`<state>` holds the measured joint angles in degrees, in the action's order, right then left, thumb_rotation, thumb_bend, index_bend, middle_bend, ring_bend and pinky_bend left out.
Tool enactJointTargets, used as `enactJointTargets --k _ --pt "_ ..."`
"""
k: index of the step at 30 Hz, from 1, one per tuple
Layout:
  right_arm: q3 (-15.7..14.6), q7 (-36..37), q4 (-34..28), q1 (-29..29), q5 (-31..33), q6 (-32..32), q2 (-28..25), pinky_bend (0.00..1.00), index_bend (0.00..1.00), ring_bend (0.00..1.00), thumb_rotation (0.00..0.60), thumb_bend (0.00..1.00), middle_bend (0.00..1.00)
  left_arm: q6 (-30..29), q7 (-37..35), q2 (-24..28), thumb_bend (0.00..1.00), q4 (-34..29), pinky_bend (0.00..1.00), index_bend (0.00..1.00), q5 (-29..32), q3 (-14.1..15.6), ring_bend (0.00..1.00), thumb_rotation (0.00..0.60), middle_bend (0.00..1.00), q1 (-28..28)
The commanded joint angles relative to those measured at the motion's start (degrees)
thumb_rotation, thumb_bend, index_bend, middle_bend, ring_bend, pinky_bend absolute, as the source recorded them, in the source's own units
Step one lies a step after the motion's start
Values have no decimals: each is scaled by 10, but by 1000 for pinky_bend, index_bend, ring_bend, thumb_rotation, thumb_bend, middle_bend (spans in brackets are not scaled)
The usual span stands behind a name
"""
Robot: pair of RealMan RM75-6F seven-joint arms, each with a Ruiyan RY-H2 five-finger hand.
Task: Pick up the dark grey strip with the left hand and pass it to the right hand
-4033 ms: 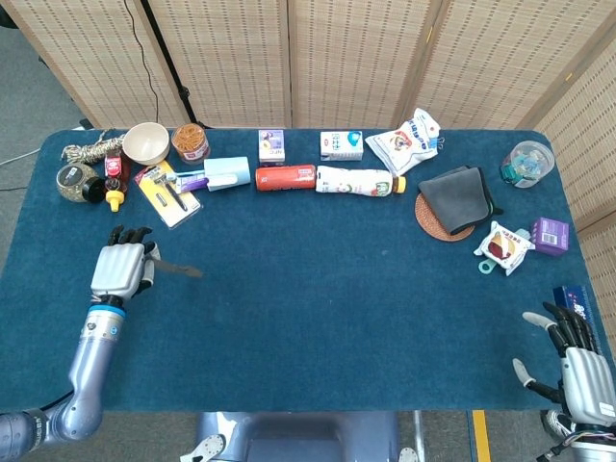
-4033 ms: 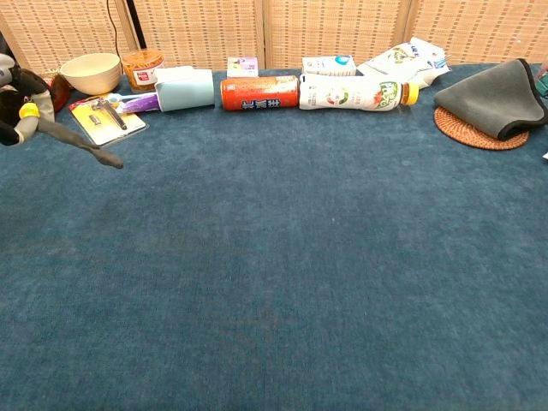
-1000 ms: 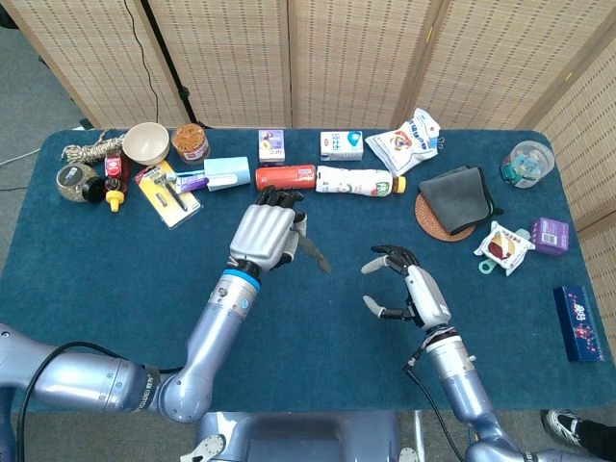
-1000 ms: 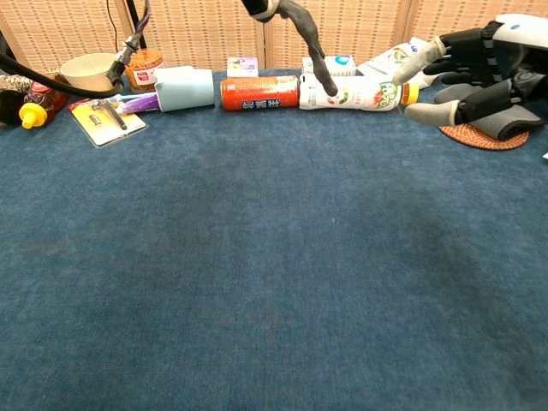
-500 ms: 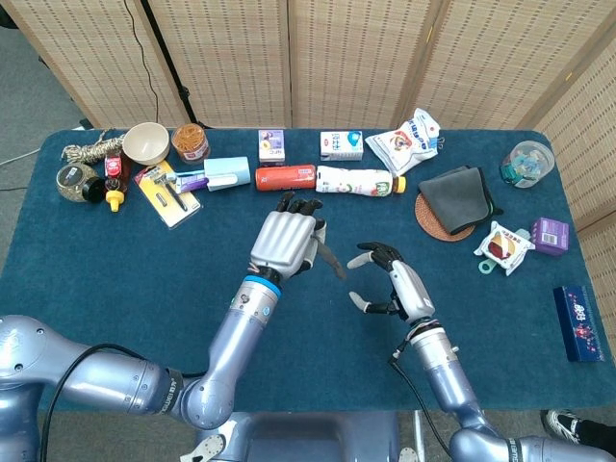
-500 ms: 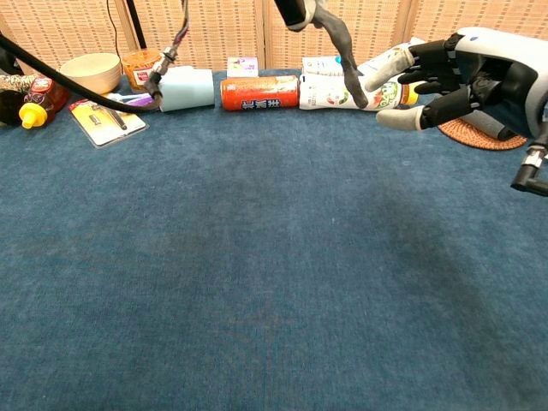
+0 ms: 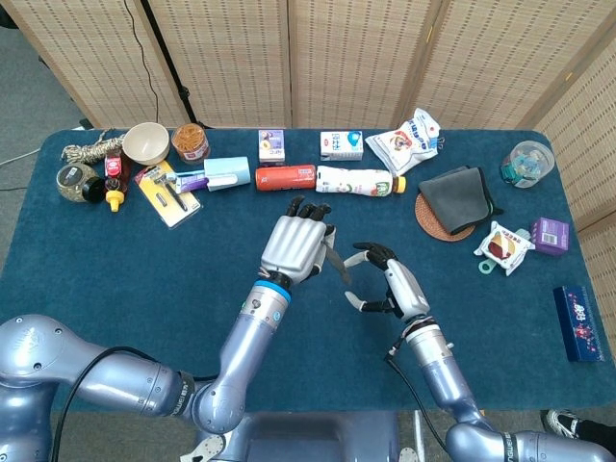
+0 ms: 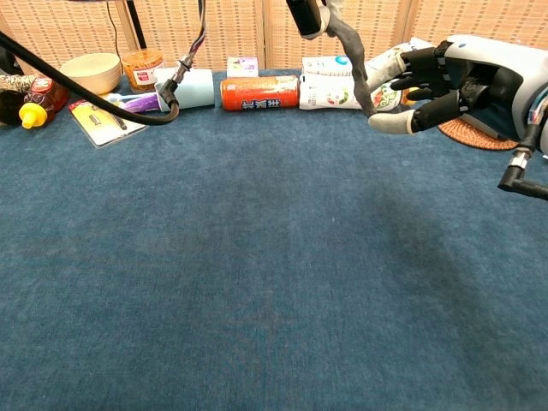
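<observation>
My left hand (image 7: 296, 246) is raised above the middle of the table and holds the dark grey strip (image 7: 337, 264) by its upper end. The strip (image 8: 354, 62) hangs down to the right, bent along its length. Its lower tip reaches in between the thumb and fingers of my right hand (image 7: 383, 279), which is open beside it. In the chest view the right hand (image 8: 445, 81) has its thumb under the strip's tip and its fingers above; whether they touch the strip I cannot tell.
A row of objects lines the far edge: a bowl (image 7: 145, 142), a jar (image 7: 191, 142), a red can (image 7: 285, 177), a white bottle (image 7: 358, 181), snack bags (image 7: 408, 138), a grey cloth on a coaster (image 7: 454, 198). A blue box (image 7: 577, 322) lies far right.
The left hand has carried the strip from the table's left side to the middle. The right hand moved in from the right edge, and the strip's tip now sits between its fingers.
</observation>
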<state>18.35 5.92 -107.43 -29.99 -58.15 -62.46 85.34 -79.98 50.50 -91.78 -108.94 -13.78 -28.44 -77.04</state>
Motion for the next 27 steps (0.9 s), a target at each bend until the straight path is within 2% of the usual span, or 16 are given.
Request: enactJointTargets --k 1,17,27 --pt "1 3 0 -1 2 1 0 26 380 85 600 303 176 -1 1 0 602 -1 51 724 -2 2 154 600 197 0" --pt "8 3 5 -12 24 6 8 30 424 104 600 302 214 -3 0 -14 601 1 51 724 -10 8 153 600 197 1" --pt "10 6 7 -14 27 5 10 49 480 155 600 302 264 -1 2 -15 600 -1 51 724 -14 12 153 600 197 3"
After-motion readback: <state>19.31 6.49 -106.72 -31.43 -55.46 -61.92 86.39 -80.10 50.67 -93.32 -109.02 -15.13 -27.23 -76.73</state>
